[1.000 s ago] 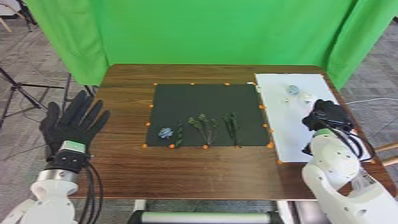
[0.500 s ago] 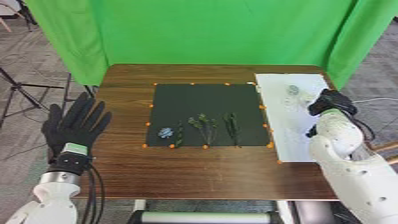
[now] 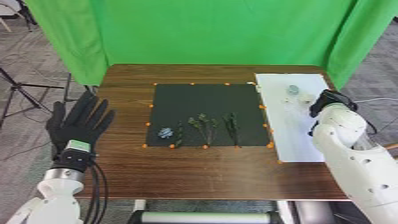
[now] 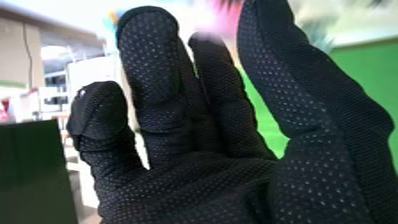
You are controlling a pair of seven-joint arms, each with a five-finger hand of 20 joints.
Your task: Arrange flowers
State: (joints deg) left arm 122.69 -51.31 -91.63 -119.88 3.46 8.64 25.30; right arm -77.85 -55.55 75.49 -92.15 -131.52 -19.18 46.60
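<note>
In the head view my right hand is at the right edge of the white sheet, beside a small white flower. A pale blue-green flower and another small white flower lie farther left on that sheet. On the black mat lie a blue flower, a thin dark green sprig, a leafy branching stem and a long-leaved stem. My left hand stays left of the mat, open. In the right wrist view, my right hand has relaxed, slightly bent fingers holding nothing.
Orange markers edge the black mat on the brown wooden table. A green curtain hangs behind the table. A tripod stands on the floor at the left.
My right hand has moved toward the far right of the white sheet, uncovering more of its surface. The left hand has shifted slightly to the right. The flowers and stems lie where they were.
</note>
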